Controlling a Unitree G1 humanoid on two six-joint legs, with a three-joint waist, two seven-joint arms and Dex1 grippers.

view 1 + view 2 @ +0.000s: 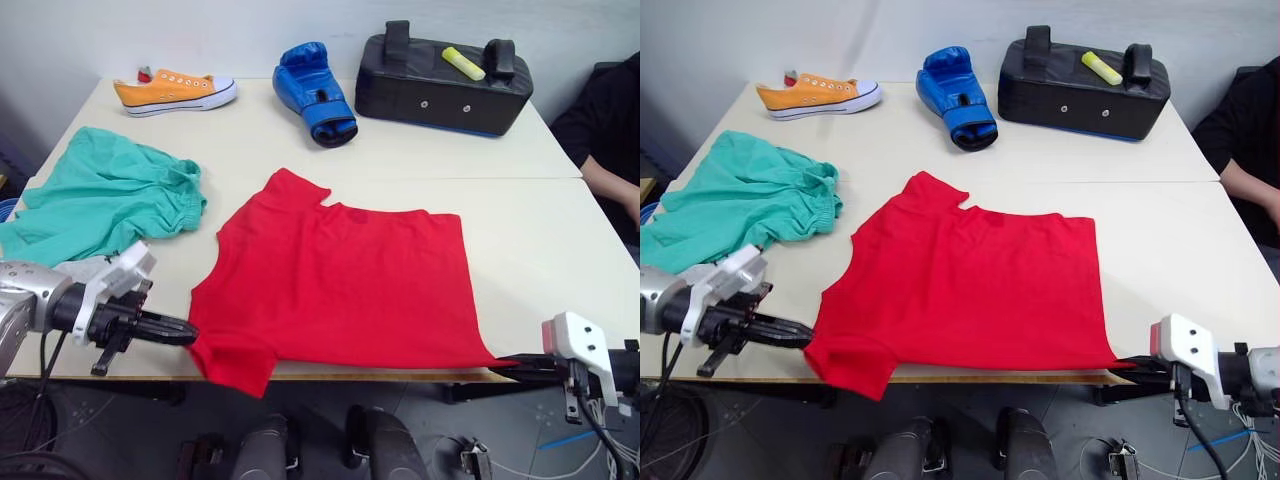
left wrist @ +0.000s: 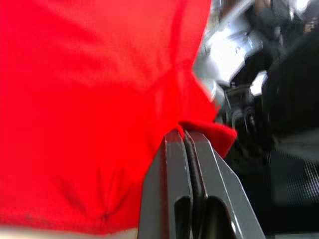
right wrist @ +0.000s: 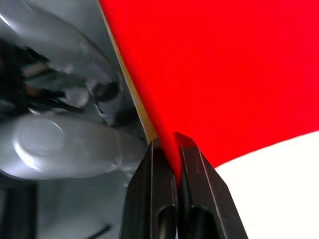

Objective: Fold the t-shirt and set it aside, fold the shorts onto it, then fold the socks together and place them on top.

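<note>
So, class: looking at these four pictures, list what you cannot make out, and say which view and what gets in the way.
- The socks: not identifiable; something pale by the left end effector is unclear.
- Shorts: the near edge is covered by the left arm, head views.
- T-shirt: its near sleeve hangs past the table edge; the underside is hidden.
- Person: cut off by the picture's right edge.

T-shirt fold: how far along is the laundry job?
Nothing finished. In hand: the left gripper and right gripper each pinch a near corner of the t-shirt, which lies flat. Left: folding the t-shirt and the shorts, which lie unfolded, then the socks.
</note>
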